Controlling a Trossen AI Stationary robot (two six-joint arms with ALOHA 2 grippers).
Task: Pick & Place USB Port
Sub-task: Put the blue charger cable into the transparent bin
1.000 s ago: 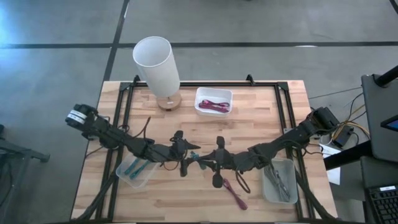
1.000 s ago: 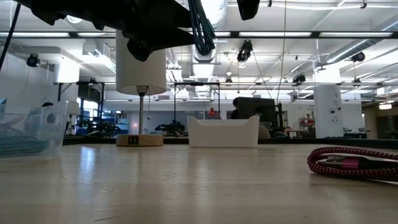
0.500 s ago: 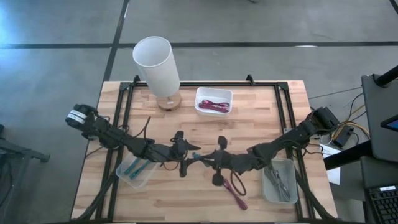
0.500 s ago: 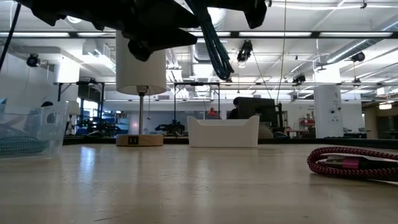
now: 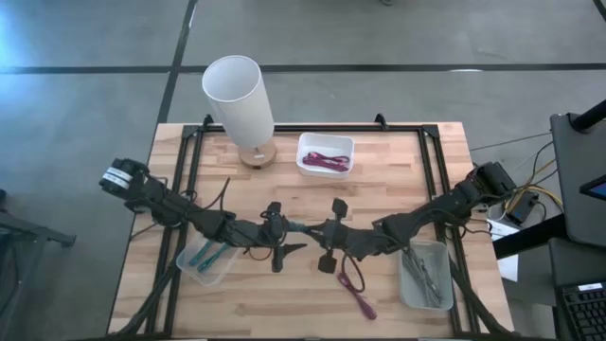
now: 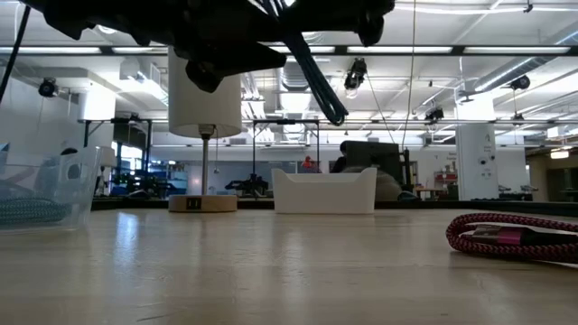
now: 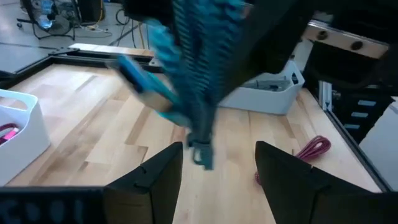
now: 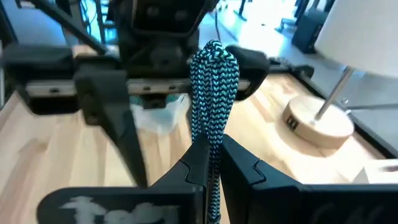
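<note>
- Above the table's middle, your right gripper [image 8: 210, 163] is clamped on the teal braided USB cable [image 8: 211, 81], lifted off the wood.
- Since half a second ago the cable has swung toward the right arm's side; it may have left the left gripper [image 7: 214, 165], whose fingers stand wide.
- The magenta braided cable [image 5: 352, 287] lies near the front edge of the wooden table [image 5: 398, 185]; bare wood lies ahead of both grippers.

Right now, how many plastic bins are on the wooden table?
3: white plastic bin beside the lamp, clear plastic bin at the left front, grey plastic bin at the right front.
</note>
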